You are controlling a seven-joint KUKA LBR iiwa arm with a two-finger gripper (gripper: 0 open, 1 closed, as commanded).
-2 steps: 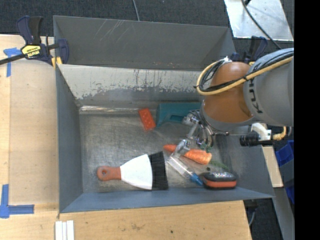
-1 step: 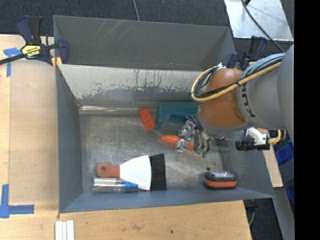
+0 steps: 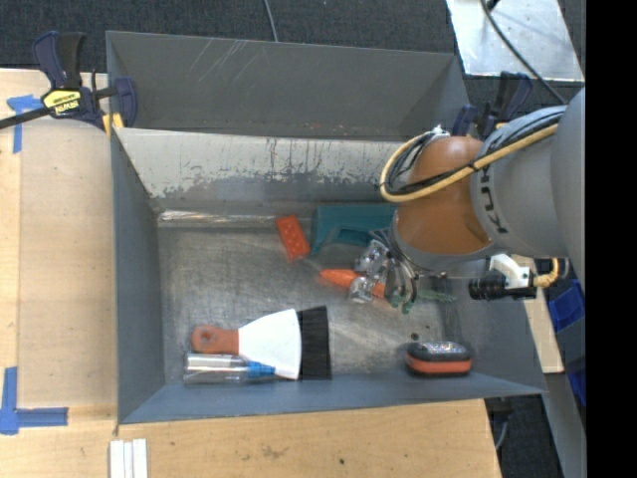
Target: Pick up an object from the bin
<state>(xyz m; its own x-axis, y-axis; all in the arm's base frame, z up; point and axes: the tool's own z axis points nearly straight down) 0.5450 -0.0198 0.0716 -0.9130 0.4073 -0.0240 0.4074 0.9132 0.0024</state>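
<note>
Grey bin [image 3: 134,267] sits mid-frame. The arm [image 3: 448,197] enters from the right, its orange wrist cover over the bin's right-centre. Hand [image 3: 381,279] is low over the floor, centre-right; open or closed, cannot tell.

Contents:
- white brush [image 3: 284,344], black bristles, lower centre
- teal block [image 3: 348,225], just above the hand
- black-and-orange oval [image 3: 438,358], lower right
- orange brick [image 3: 292,237], upper centre
- small orange piece [image 3: 336,278], just left of the hand; likely target

Risk: the piece is small and lies flat, so it may be nudged aside or slip out. The nearby teal block could foul the grasp.

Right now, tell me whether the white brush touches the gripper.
No, the white brush lies near the bin's front wall, well apart from the gripper.
</note>
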